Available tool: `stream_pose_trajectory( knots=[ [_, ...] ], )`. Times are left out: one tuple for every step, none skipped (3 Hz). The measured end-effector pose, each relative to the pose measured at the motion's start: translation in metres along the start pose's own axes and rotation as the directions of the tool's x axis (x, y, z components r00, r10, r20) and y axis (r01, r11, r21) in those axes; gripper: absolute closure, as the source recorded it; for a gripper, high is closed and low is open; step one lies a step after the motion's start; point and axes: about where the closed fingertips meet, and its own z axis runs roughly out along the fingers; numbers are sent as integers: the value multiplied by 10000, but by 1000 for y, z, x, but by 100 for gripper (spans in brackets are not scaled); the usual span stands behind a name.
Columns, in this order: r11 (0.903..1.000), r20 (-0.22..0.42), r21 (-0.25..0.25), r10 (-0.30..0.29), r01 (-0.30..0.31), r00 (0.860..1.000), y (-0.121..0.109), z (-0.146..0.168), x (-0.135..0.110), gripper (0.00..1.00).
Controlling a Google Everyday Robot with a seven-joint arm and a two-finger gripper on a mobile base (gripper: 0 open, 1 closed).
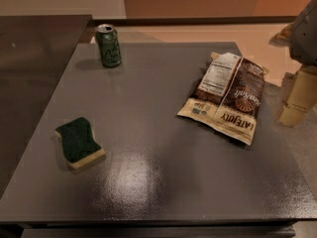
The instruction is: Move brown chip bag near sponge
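The gripper (pixel 296 100) hung at the right edge of the view, beyond the side of the table (pixel 158 187) and above the pale floor (pixel 208 33), its cream-coloured end pointing downward beneath a grey section of the arm (pixel 306 31). It was released, not clenched. Nearest to it lay the brown chip bag (pixel 228 95), flat on the right half of the grey tabletop, close to the table's right edge yet apart from the gripper. The bag was turned at a slant, its white nutrition label toward the far end and the "LATE JULY" lettering along the near edge, upside down to the camera. Across an open stretch of glossy tabletop, well apart from the bag, the sponge (pixel 79 142) rested on the near left part of the table, dark green scouring side up over its pale yellow foam. A green drink can (pixel 108 45) stood upright near the far left corner, well apart from both sponge and bag. A darker surface (pixel 34 58) adjoined the table on its left side.
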Motion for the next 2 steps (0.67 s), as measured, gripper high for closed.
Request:
stream_pose_trajectory(
  knots=[
    [10000, 1, 2, 0, 0, 10000, 0, 0, 0, 0],
    [9998, 121, 19, -208, 208, 9997, -4, 1, -4, 0]
  ],
)
